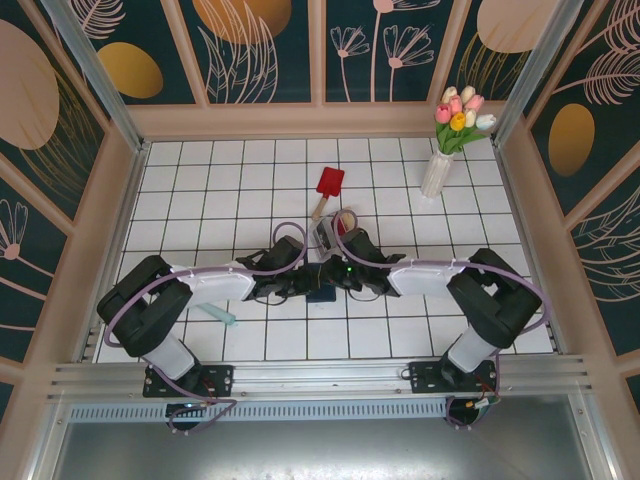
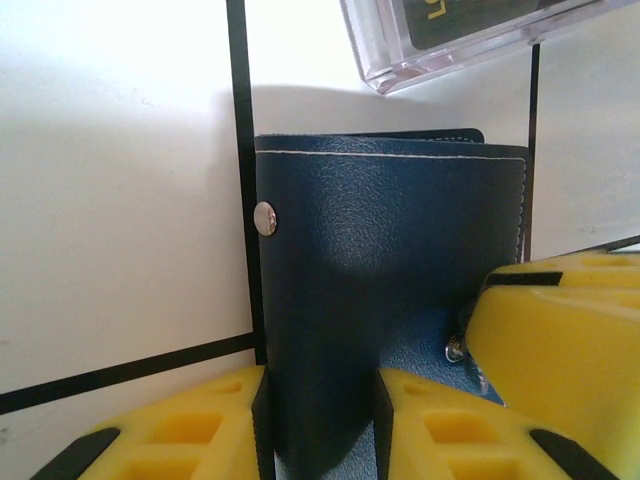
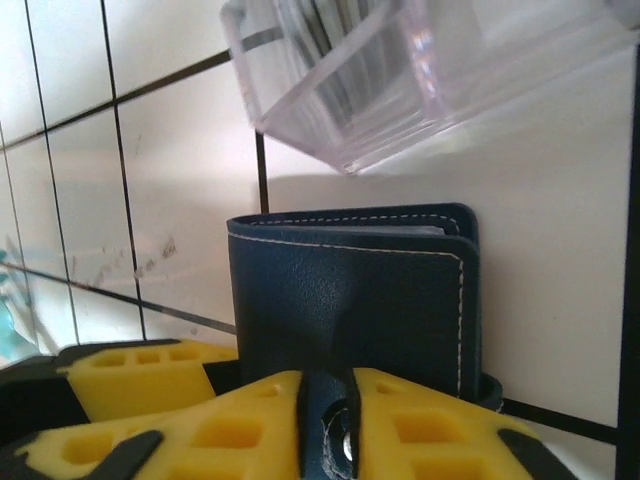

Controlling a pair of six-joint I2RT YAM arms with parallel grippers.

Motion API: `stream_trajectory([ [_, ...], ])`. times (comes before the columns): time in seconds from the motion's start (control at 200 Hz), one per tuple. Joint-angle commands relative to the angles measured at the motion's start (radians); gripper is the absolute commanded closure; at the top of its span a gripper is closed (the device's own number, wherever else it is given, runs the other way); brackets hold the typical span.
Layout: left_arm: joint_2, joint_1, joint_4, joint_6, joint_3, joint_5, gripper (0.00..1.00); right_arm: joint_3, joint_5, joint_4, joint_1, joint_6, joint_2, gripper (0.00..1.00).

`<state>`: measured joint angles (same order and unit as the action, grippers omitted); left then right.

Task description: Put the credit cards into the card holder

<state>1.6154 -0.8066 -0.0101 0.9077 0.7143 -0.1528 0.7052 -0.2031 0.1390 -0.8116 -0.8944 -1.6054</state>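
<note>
Now, L gripper (image 2: 320,400): jaws part open over card holder (image 2: 390,260).
R gripper (image 3: 328,400): jaws astride its tab, opening.

The left arm (image 1: 215,283) and the right arm (image 1: 430,275) reach inward, forearms low, wrists converging on the card holder (image 2: 390,230). The left gripper (image 2: 320,420) is part open over it. The right gripper (image 3: 328,400) is opening around its snap tab, just beside the left gripper.

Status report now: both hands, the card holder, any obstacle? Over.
Left hand part open over card holder. Right hand opening around its snap tab. Clear box just beyond, apart.
</note>
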Motion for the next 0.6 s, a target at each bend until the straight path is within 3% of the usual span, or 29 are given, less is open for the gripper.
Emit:
stream_trajectory([
  [0.0, 0.014, -0.010, -0.002, 0.009, -0.015, 0.016, 0.68, 0.033, 0.014, -0.038, -0.001, 0.020, 0.046, 0.71],
  [0.245, 0.013, -0.011, 0.007, 0.008, -0.021, 0.032, 0.69, -0.020, 0.049, -0.127, 0.067, 0.061, 0.219, 0.64],
  [0.35, 0.011, -0.011, 0.009, 0.004, -0.019, 0.028, 0.69, -0.055, 0.048, -0.154, 0.111, 0.076, 0.227, 0.72],
  [0.596, 0.019, -0.010, 0.032, -0.016, -0.003, 0.030, 0.68, -0.062, -0.102, -0.085, 0.128, 0.106, 0.147, 0.86],
])
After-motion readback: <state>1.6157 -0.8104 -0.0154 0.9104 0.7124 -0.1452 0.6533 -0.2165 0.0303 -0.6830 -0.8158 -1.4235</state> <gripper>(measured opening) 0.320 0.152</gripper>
